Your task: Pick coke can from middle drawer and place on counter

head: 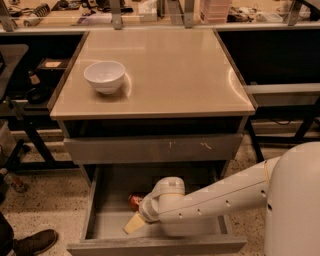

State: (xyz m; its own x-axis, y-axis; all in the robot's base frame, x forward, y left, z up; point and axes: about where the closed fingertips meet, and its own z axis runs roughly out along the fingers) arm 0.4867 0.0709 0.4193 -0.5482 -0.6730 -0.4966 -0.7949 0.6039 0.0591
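Open middle drawer of a grey cabinet, seen from above and in front. The drawer is pulled well out at the bottom of the frame; its plain grey front panel lies nearest the camera. The coke can is inside it, left of centre on the drawer floor, red with a silver end, apparently lying on its side, though shadow makes this uncertain.

The gripper is down inside the drawer just in front of the can, its tan tip angled toward the drawer's front-left. Whether the jaws are released or clenched cannot be told, because the rounded white wrist covers the place where they meet the can. The white arm enters from the right, crosses the drawer's right half on a diagonal and hides much of the floor there. The robot's white body fills the lower right corner.

Directly above the open drawer is a shut drawer front with white scratches, which overhangs the rear of the tray and shades it. Above that is the desk, a glossy tan square top. A white bowl stands upright on its left side, well apart from the can.

Behind the desk runs a cluttered bench with metal posts. A dark shoe rests on the speckled floor at lower left.
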